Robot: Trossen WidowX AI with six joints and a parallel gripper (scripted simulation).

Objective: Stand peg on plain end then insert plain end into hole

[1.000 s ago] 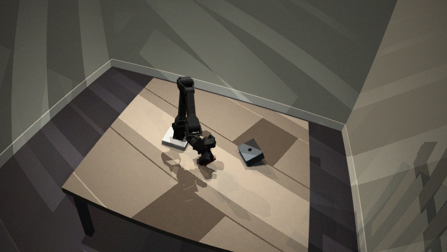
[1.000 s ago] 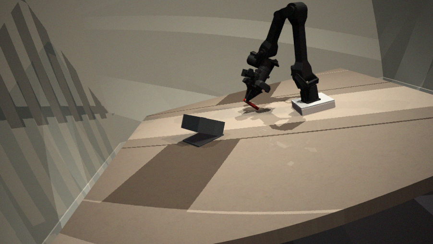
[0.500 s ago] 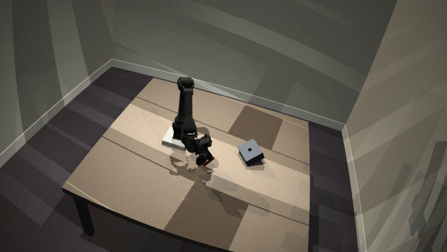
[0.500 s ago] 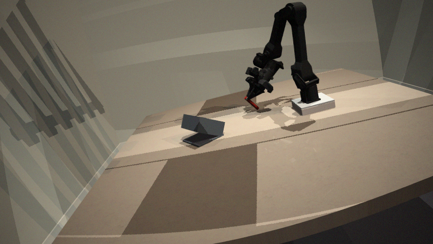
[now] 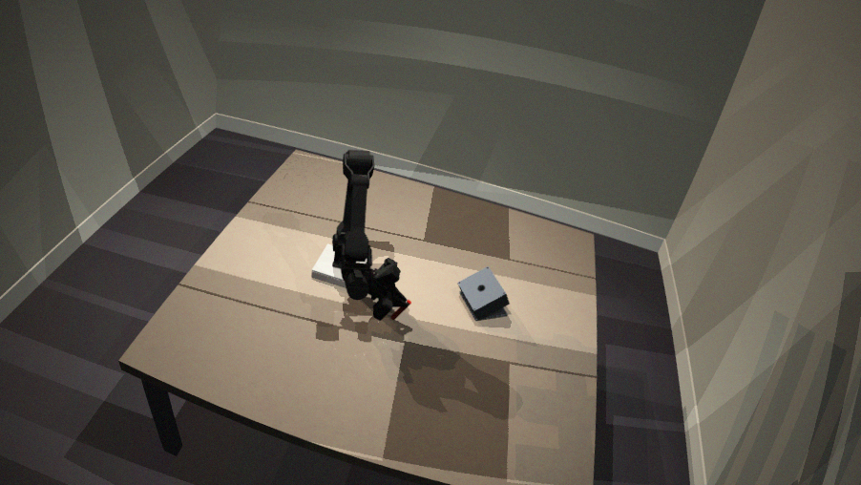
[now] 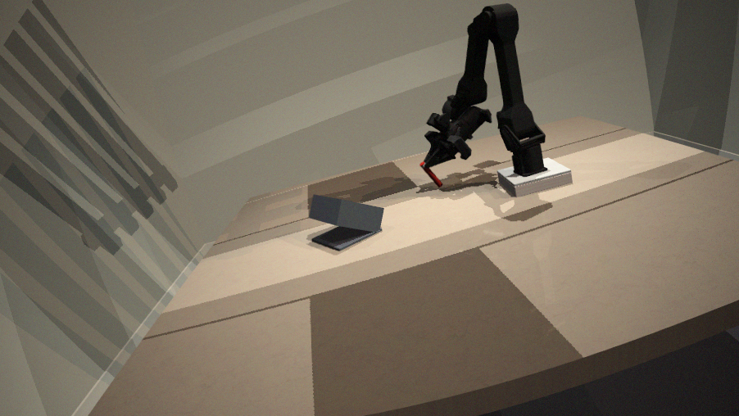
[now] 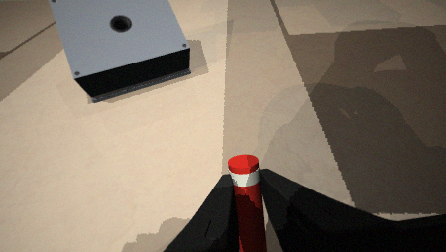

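Note:
My gripper [image 5: 406,303] [image 6: 424,164] [image 7: 245,180] is shut on the red peg [image 5: 398,311] [image 6: 432,174] [image 7: 249,208], gripping it close to the white band [image 7: 246,179]. The peg is tilted, with its banded end up and its plain end low, pointing back toward the arm's base in the exterior view. I cannot tell whether the plain end touches the table. In the wrist view the plain end is out of frame. The grey sloped panel [image 5: 493,294] [image 6: 357,214] [image 7: 101,47] stands apart from the gripper. Its face shows one dark hole [image 5: 480,287] [image 7: 120,24], which is empty.
The wooden table [image 5: 271,361] [image 6: 247,278] bears the panel's dark base plate [image 6: 330,241] and the arm's white base block [image 5: 325,264] [image 6: 542,182]. Shadows of the arm lie across the table. A wall runs behind the table's far edge.

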